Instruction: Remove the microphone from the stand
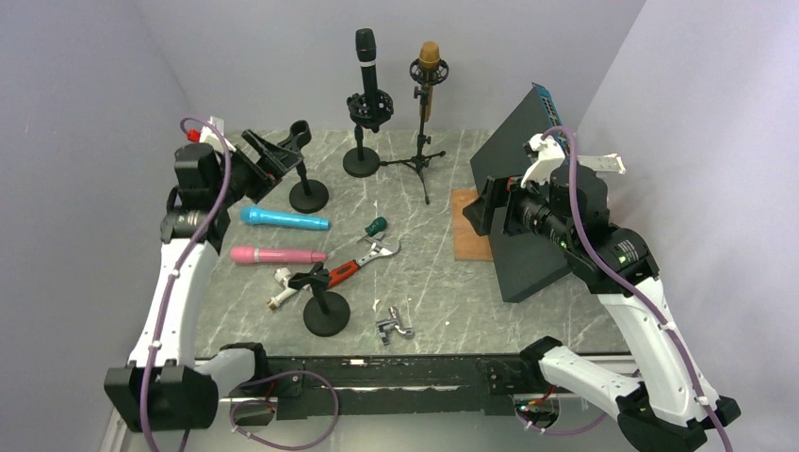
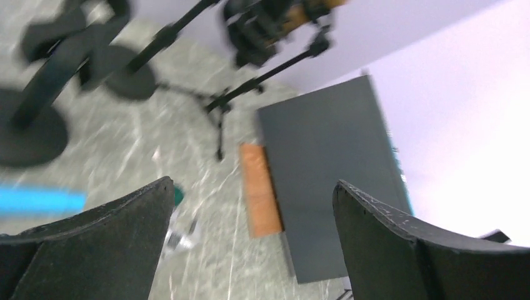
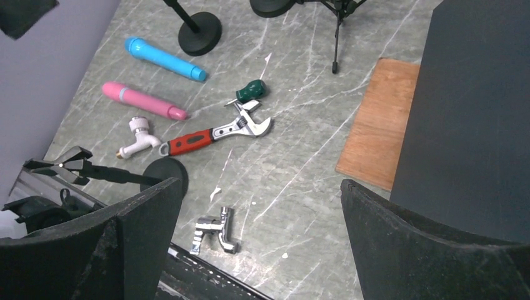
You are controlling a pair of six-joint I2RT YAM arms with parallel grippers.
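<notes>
A black microphone (image 1: 366, 55) stands upright in a round-base stand (image 1: 361, 162) at the back of the table. A gold-headed microphone (image 1: 430, 58) sits in a tripod stand (image 1: 420, 160) beside it. It shows blurred at the top of the left wrist view (image 2: 312, 7). My left gripper (image 1: 273, 155) is open and empty, raised at the back left next to an empty stand (image 1: 308, 196). Its jaws (image 2: 253, 194) are wide apart. My right gripper (image 1: 490, 205) is open and empty, raised at the right over the table (image 3: 259, 194).
A blue microphone (image 1: 283, 219) and a pink microphone (image 1: 275, 255) lie loose at the left. A second empty stand (image 1: 326, 315) is near the front. A red-handled wrench (image 3: 215, 134), green screwdriver (image 3: 251, 90), white tap (image 3: 139, 141) and chrome fitting (image 3: 215, 230) lie mid-table. A dark panel (image 1: 523, 188) leans at the right over a wooden board (image 3: 378, 125).
</notes>
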